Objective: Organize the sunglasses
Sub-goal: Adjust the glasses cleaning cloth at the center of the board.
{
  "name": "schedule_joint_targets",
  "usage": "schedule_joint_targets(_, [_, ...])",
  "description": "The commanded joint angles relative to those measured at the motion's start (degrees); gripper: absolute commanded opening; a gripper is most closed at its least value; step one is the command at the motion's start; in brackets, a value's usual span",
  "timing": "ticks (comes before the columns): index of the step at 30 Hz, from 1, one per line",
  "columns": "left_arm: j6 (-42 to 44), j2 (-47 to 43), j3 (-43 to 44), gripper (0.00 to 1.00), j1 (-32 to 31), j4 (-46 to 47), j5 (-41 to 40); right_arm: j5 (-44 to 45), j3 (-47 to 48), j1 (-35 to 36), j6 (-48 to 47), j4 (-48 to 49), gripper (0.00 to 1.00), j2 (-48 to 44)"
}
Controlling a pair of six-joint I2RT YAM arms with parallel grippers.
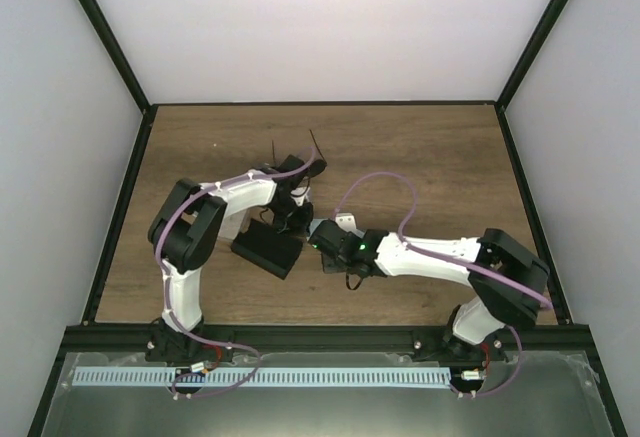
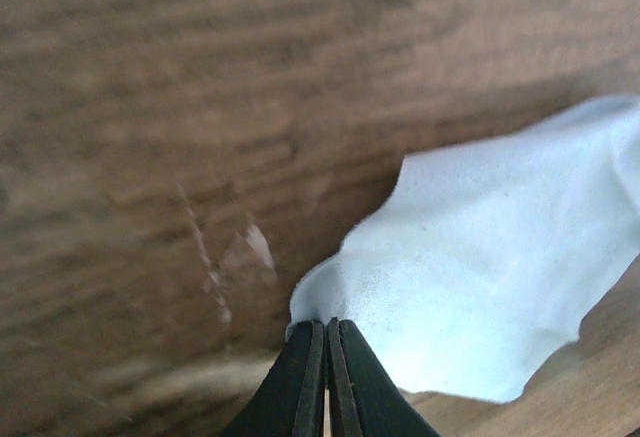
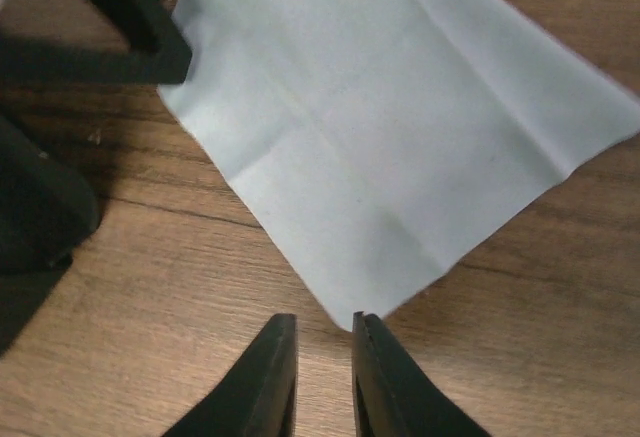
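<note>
mostly hidden: the sunglasses (image 1: 315,143) sit on the far side of the left arm's wrist, near the middle of the table (image 1: 450,177). only two thin dark arms poke out from behind the wrist, angled apart, with one dark lens at the foot of the right-hand one. the rest is covered, so can't tell if it's one pair or two. neither wrist view catches them. overhead, the two wrists crowd together and block both sets of fingertips. the right wrist view has blurry black shapes cut off at its left edge, one lying over a corner of the light blue cloth (image 3: 400,137); can't tell what they are.

left gripper (image 2: 327,329): black fingers pressed flat together, pinching the cloth's edge. there the fabric is crumpled and looks raised off the wood, and the view is soft. right gripper (image 3: 322,322): fingers barely parted, nothing in the gap, a cloth corner just touching the right fingertip. in that view the cloth lies flat, squarish, with fold creases. an oblong matte black case (image 1: 268,247) lies just on the near side of the left wrist. the table is brown wood grain.
</note>
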Motion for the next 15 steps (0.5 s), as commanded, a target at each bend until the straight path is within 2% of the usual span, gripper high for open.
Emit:
schedule_joint_targets(1, [-2.49,-2.60,-2.94,0.04,-2.22,1.41,-0.09,-0.09,0.41,-0.15,-0.31,0.31,0.26,1.90])
schedule_joint_targets(2, [-3.09,-2.90,-3.63,0.04,-2.46,1.80,-0.05,-0.10,0.55,-0.15,-0.64,0.68,0.34,2.32])
schedule_joint_targets(4, [-4.08,-3.73,-4.80,0.04,-2.77,2.36,0.21,0.33,0.66,-0.16,-0.76,1.25,0.39,3.00])
schedule_joint_targets(15, [-3.95,-3.70,-4.48,0.04,-2.93,1.41,-0.66,-0.46,-2.83,-2.99,0.62,3.25,0.39,4.27])
